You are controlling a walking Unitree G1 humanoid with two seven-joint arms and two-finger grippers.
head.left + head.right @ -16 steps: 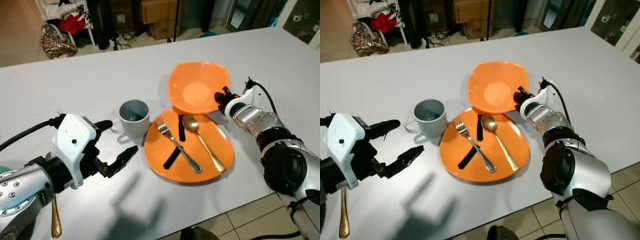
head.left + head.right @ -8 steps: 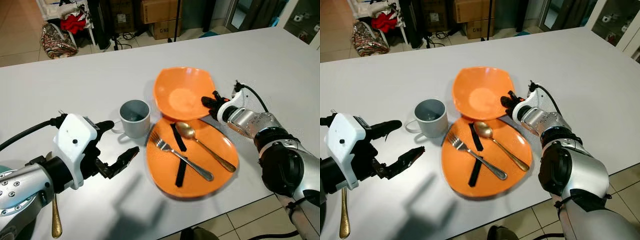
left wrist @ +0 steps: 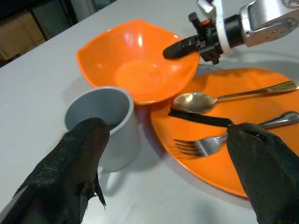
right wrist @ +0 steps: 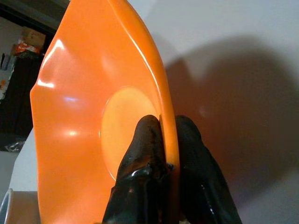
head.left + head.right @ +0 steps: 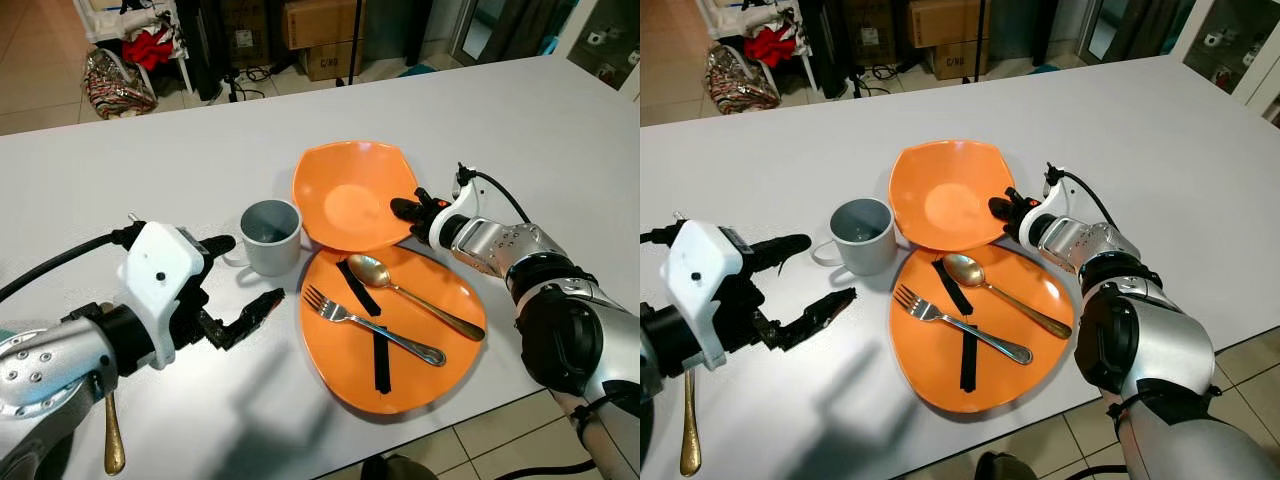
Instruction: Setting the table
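My right end effector (image 4: 161,140) is clenched on the rim of the orange bowl (image 5: 350,195), one finger inside the rim and one outside. The bowl sits toward the middle of the white counter (image 5: 520,130), its near edge overlapping the far edge of the orange plate (image 5: 440,370). The plate lies close to the counter's near edge and carries a silver fork (image 5: 372,325), a gold spoon (image 5: 412,296) and two black strips (image 5: 368,320) that lie under the fork. Beside the bowl, on its left, stands a grey mug (image 5: 269,236), just off the plate's far-left rim.

My left end effector (image 5: 238,282) hovers released over the counter to the left of the mug, fingers spread wide and pointing toward mug and plate. Another gold spoon (image 5: 111,445) lies at the counter's near-left corner, partly hidden by my left arm.
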